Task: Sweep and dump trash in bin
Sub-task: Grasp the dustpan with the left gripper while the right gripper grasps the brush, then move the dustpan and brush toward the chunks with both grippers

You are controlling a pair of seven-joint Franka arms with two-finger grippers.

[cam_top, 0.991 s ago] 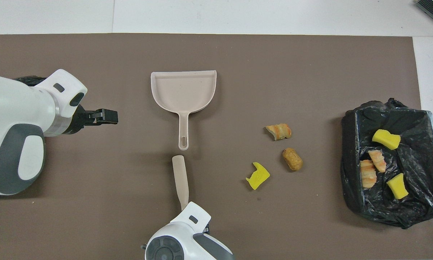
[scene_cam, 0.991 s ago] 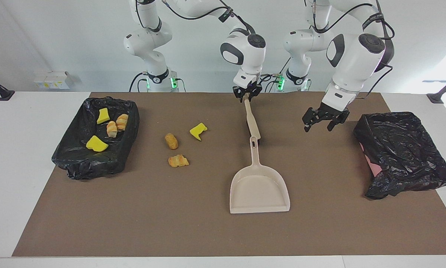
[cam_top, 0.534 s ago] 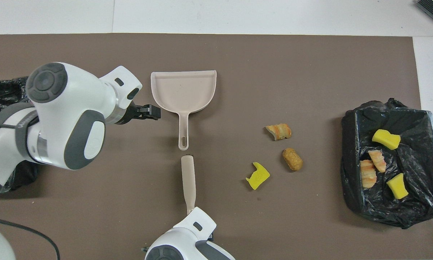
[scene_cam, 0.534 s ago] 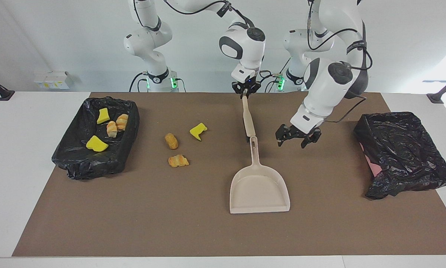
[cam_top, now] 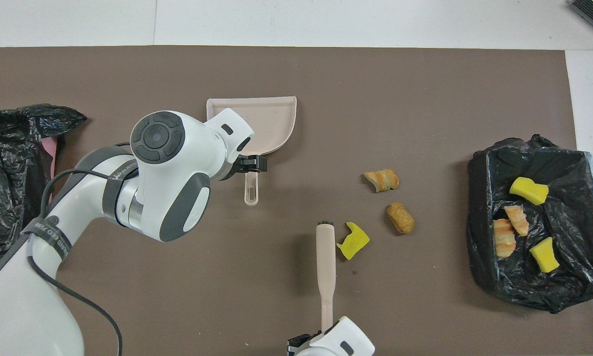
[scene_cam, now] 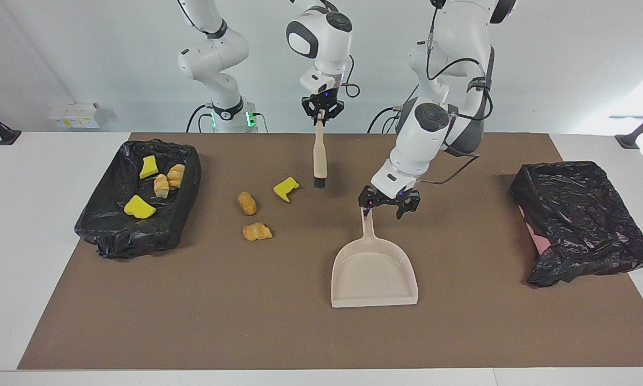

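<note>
Worktop [scene_cam: 58, 241], white, covered by a brown mat [scene_cam: 278, 321].

Right end effector [scene_cam: 321, 113]: clamped on the top of the handle of a beige brush [scene_cam: 319, 158], which points away from the robots with dark bristles down, raised over the mat just beside a loose yellow piece.

Left end effector [scene_cam: 388, 205]: fingers apart, hovering over the handle of the beige dustpan [scene_cam: 374, 271]. It does not touch the handle. The dustpan lies flat on the mat, pan mouth pointing away from the robots.

Trash, loose on the mat, three pieces: yellow sponge piece [scene_cam: 286, 189]; tan bread-like lump [scene_cam: 247, 203]; orange-striped bread piece [scene_cam: 257, 231], farthest of the three from the robots. All lie between the dustpan and the bag-lined bin.

Bin lined with black bag [scene_cam: 112, 230], toward the right arm's end of the worktop. Contents, four pieces: two yellow sponge chunks [scene_cam: 139, 208] and two bread pieces [scene_cam: 161, 185].

Second black bag [scene_cam: 578, 220], toward the left arm's end, crumpled over a pink container [scene_cam: 536, 236].
</note>
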